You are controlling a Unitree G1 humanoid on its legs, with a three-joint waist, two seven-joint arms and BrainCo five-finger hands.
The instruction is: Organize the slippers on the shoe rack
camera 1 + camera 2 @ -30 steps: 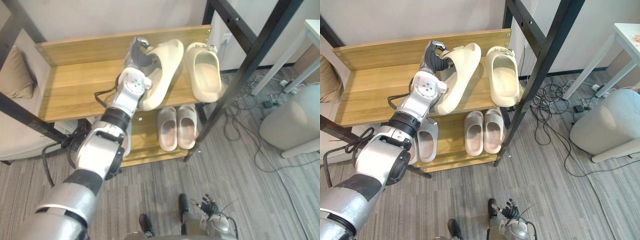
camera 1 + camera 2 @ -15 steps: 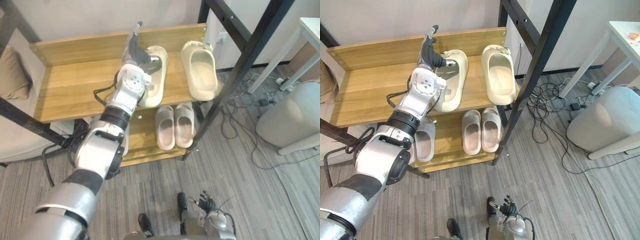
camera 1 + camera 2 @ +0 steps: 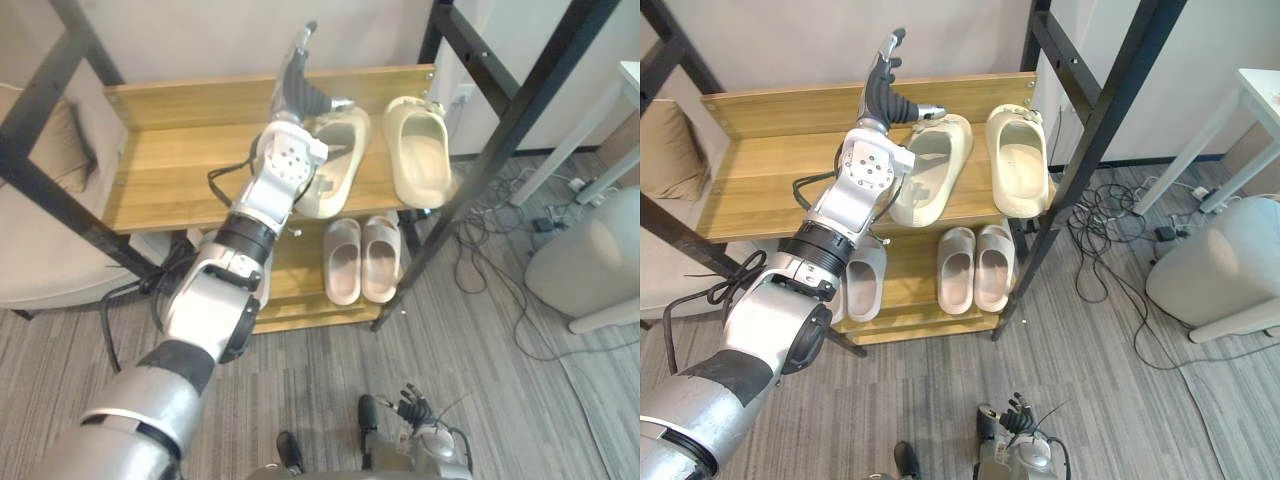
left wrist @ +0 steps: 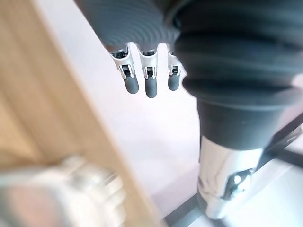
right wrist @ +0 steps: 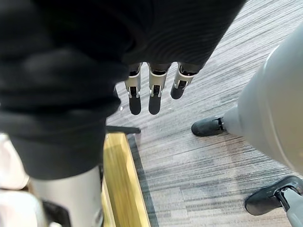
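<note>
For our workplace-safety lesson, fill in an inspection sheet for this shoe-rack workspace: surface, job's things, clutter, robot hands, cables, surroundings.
Surface: wooden shoe rack, two shelves, black frame.
Job's things: left top slipper and right top slipper side by side on the top shelf; four lower-shelf slippers.
Clutter: nothing seen.
Robot hands: left robot hand upright above the top shelf, fingers straight; right robot hand low over the floor, fingers straight.
Cables: loose cables on the floor right of the rack.
Surroundings: cushion left; grey rounded object and white table right.
</note>
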